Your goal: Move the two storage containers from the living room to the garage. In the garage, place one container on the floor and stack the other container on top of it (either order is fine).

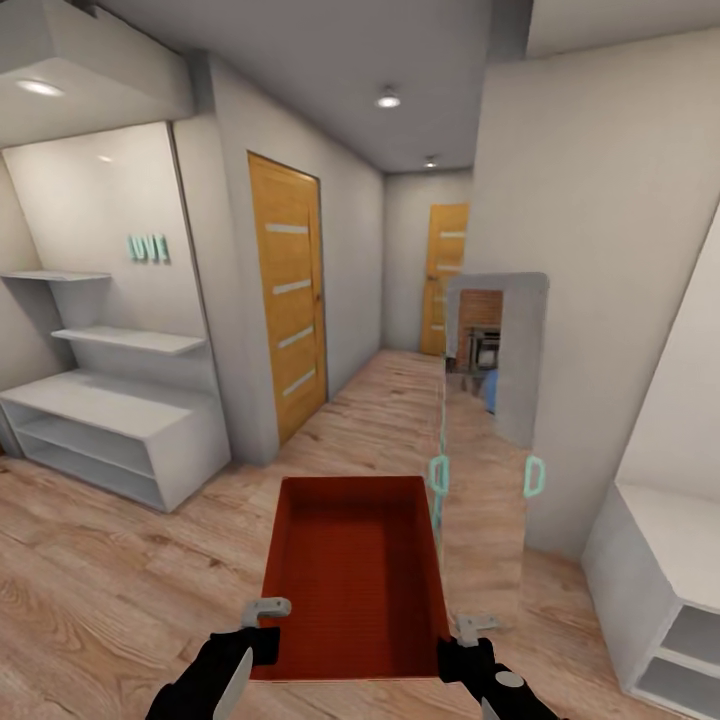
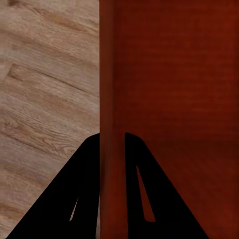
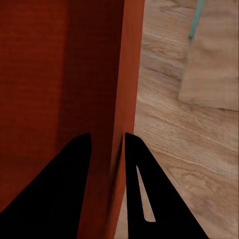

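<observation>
My left pincer (image 1: 268,612) and right pincer (image 1: 470,628) each pinch a side wall of the rust-red open box (image 1: 352,575) between them. Bumping the tall mirror (image 1: 487,440) ahead could shake it loose.

Home hallway: wooden doors (image 1: 288,295), shelving (image 1: 110,420).

Light wood plank floor (image 1: 120,590) runs into the corridor, carrying a white shelf unit (image 1: 110,425) at its left edge and a white cabinet (image 1: 665,590) at its right edge.
</observation>
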Motion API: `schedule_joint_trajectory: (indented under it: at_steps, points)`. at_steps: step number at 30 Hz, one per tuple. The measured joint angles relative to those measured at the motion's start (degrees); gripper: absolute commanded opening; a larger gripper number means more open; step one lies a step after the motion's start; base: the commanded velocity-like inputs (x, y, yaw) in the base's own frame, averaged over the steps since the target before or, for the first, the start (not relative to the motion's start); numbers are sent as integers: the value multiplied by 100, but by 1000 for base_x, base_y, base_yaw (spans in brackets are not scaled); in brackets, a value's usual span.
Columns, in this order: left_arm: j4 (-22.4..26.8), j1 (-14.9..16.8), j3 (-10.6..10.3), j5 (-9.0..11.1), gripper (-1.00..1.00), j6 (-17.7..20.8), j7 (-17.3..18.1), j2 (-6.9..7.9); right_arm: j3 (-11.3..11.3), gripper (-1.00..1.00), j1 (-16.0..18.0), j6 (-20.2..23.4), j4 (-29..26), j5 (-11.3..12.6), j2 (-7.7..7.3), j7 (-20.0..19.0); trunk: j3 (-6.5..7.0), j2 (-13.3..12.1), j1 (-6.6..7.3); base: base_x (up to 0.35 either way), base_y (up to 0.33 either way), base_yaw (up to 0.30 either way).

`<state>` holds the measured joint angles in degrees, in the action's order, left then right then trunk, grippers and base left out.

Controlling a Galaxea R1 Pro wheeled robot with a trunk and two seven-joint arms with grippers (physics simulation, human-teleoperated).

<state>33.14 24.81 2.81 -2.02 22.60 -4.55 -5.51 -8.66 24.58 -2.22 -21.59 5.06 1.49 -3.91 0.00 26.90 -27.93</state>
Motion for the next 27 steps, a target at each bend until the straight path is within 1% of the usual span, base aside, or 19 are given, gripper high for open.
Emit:
schedule_joint_trajectory:
  at_steps: [16, 27]
  points:
    - [0, 0, -4, 2, -100, -1, -2, 0, 5, -100, 0, -1, 0, -4, 0, -1, 0, 0, 0, 289, 193, 0]
    - [0, 0, 0, -2, -100, -1, 1, 0, 2, -100, 0, -1, 1, -2, 0, -1, 0, 0, 0, 298, 106, 0]
